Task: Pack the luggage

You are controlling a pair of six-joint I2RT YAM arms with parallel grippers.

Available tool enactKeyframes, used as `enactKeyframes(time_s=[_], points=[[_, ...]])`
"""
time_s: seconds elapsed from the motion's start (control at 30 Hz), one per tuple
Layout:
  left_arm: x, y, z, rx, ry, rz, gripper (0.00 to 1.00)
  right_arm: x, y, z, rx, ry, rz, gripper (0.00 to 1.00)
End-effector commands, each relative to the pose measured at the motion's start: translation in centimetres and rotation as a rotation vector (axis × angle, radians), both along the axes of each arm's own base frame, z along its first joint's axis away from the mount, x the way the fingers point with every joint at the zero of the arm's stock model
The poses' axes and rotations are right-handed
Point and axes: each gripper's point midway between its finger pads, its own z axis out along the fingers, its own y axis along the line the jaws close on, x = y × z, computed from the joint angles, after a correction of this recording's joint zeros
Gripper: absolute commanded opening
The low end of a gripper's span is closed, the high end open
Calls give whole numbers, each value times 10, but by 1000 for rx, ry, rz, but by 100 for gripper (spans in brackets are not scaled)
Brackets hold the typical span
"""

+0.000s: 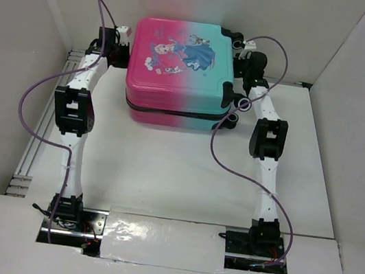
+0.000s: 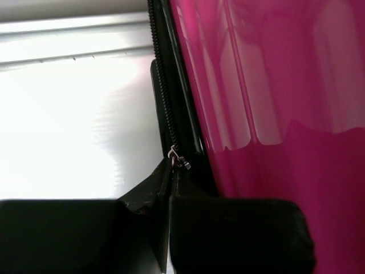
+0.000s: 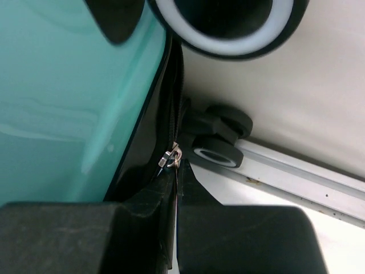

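Luggage (image 1: pixel 179 67) is seen lying flat at the far side of the table (image 1: pixel 176 178), lid down on the base. The pink half is to the left, the teal half to the right, w/ the wheels (image 3: pixel 223 136) at the right end. With both shells together, the step in hand is judged to be the zip-up, i.e. the last part of packing.

Left gripper (image 2: pixel 171 171) is set against the pink side at the seam, its fingers pinched narrow on the left pull (image 2: pixel 178 161). Right gripper (image 3: pixel 178 171) is set likewise on the teal side, near the wheels, its fingers pinched tight on the right pull (image 3: pixel 171 157). No gap is seen btwn the fingers in either wrist view.

How much of the zip (image 2: pixel 165 85) is already closed cannot be told. The seam is seen only in short stretches, and the closing direction is not clear.

Next move, as judged:
- Each pull is to be drawn along the zip, kept in line w/ the seam and close to the shell.
- Both grips are to be kept firm, since the tabs are small and could slip from the pads, esp. at the corners.
- Pulls on the two sides are to be balanced, so the luggage is not dragged or turned on the table.
- The wheels are to be cleared by the right arm.
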Motion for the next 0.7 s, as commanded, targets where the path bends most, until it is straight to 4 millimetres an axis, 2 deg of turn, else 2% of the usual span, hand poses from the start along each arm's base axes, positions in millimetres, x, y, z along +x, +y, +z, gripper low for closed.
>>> enactKeyframes(time_s=[0.0, 0.1, 0.13, 0.17, 0.2, 0.23, 0.27, 0.3, 0.33, 0.37, 0.4, 0.47, 0.57, 0.6, 0.63, 0.67], points=[[43, 43, 45, 82, -245, 88, 0, 35, -65, 44, -20, -227, -347, 0], [43, 27, 46, 73, -268, 6, 0, 35, -55, 46, 21, -229, -335, 0], [43, 17, 39, 80, -263, -35, 0, 33, -45, 44, 47, -212, -288, 1], [42, 7, 39, 69, -265, -63, 0, 33, -45, 44, 47, -212, -288, 1], [42, -3, 39, 81, -275, -108, 0, 31, -39, 53, 54, -218, -253, 1], [36, -12, 35, 83, -265, -149, 0, 27, -27, 53, 64, -211, -180, 1], [31, -35, 34, 93, -273, -205, 0, 22, -15, 55, 55, -197, -148, 1], [25, -46, 54, 143, -321, -251, 0, 19, -9, 59, 37, -202, -136, 0], [14, -60, 42, 161, -314, -299, 0, 15, 2, 59, 20, -192, -135, 0], [4, -88, 44, 173, -333, -375, 0, 9, 7, 64, 2, -183, -130, 0], [-3, -99, 48, 229, -362, -429, 0, 6, 12, 66, -24, -188, -126, 0], [-25, -129, 59, 224, -374, -525, 0, -4, 24, 69, -31, -166, -122, 0], [-48, -142, 60, 180, -358, -577, 0, -16, 31, 67, -9, -124, -78, 0], [-53, -156, 61, 188, -372, -588, 0, -23, 33, 72, -7, -118, -63, 0], [-60, -160, 59, 211, -370, -599, 0, -28, 34, 71, 0, -99, -56, 0], [-68, -164, 62, 227, -373, -607, 0, -34, 31, 59, -8, -65, -65, 0]])
